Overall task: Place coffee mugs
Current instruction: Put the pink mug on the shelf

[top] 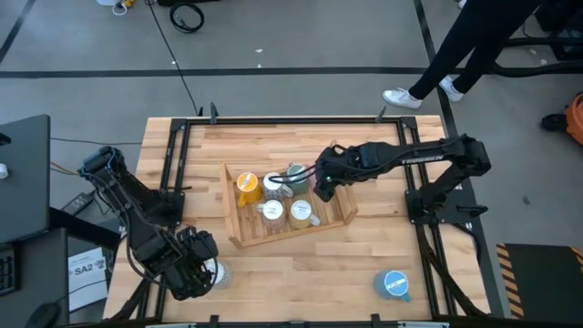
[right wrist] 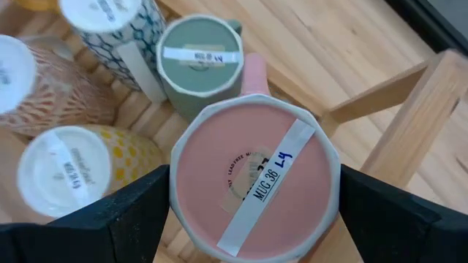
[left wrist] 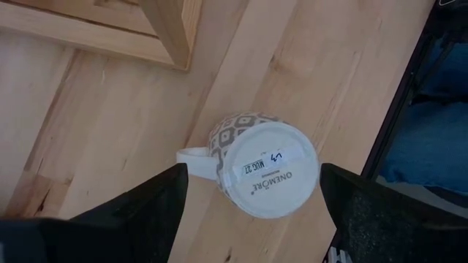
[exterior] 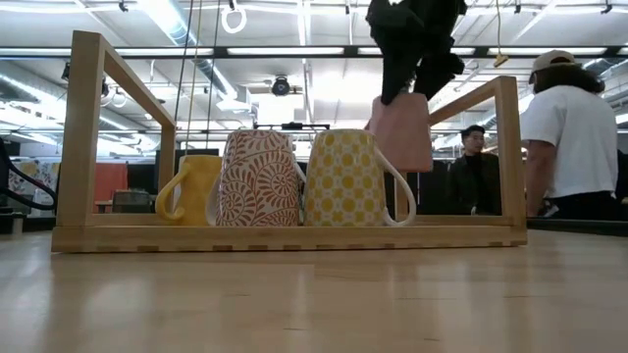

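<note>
My right gripper (top: 323, 189) is over the right part of the wooden tray (top: 235, 211), shut on a pink mug (right wrist: 256, 183) held upside down. Several mugs stand upside down on the tray floor: orange (top: 247, 185), green (top: 297, 173), a yellow patterned one (exterior: 345, 178) and a red patterned one (exterior: 261, 178). My left gripper (top: 208, 271) is open near the table's near left corner. Its fingers are well above a grey patterned mug (left wrist: 267, 168) that stands upside down on the table. A blue mug (top: 393, 284) rests on the table near the near right edge. My right gripper pinches the pink mug's body (right wrist: 183, 183) between its two fingers (right wrist: 135, 212), close to the upturned base, coming from above and pointing down. The mug hangs upside down and slightly tilted (exterior: 402, 132), lifted clear of the tray floor, its handle (right wrist: 253, 73) toward the green mug.
The tray has raised wooden end frames (exterior: 86, 137) and a low rail (exterior: 294, 237). Bare tabletop lies between the tray and the near edge. Black metal frames (top: 173, 155) run along the table's left and right sides. People (exterior: 569, 137) stand beyond the far edge.
</note>
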### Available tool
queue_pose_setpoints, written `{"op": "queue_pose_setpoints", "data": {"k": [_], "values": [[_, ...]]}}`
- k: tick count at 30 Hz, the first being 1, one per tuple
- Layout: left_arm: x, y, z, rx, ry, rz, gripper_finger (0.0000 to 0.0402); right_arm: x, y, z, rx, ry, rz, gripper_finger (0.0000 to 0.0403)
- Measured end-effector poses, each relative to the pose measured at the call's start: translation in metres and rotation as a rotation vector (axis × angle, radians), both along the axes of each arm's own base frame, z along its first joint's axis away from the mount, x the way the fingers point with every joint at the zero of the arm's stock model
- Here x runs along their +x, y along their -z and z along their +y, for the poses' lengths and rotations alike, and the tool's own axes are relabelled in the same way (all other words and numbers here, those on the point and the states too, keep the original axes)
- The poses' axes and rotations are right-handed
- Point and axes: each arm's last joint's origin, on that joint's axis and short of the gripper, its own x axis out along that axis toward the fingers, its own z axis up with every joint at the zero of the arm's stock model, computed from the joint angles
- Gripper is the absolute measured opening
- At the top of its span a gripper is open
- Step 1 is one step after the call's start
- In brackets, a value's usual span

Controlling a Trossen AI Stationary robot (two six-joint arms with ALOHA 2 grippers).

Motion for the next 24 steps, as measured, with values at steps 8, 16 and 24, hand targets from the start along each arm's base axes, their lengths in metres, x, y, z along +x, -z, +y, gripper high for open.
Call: {"op": "queue_pose_setpoints", "data": {"k": [8,16,24], "values": [[0.0,0.0,0.0,0.0,0.0,0.0,0.0316,0.003,0.004,-0.01,0.0,0.056,0.008,0.0358],[0.0,0.0,0.0,0.0,0.0,0.0,0.0316,0.002,0.008,-0.022,-0.007,0.11,-0.001,0.0358],[0.0,0.0,0.0,0.0,0.0,0.0,0.0316,0.004,0.019,-0.028,-0.02,0.11,-0.029,0.0358]]}}
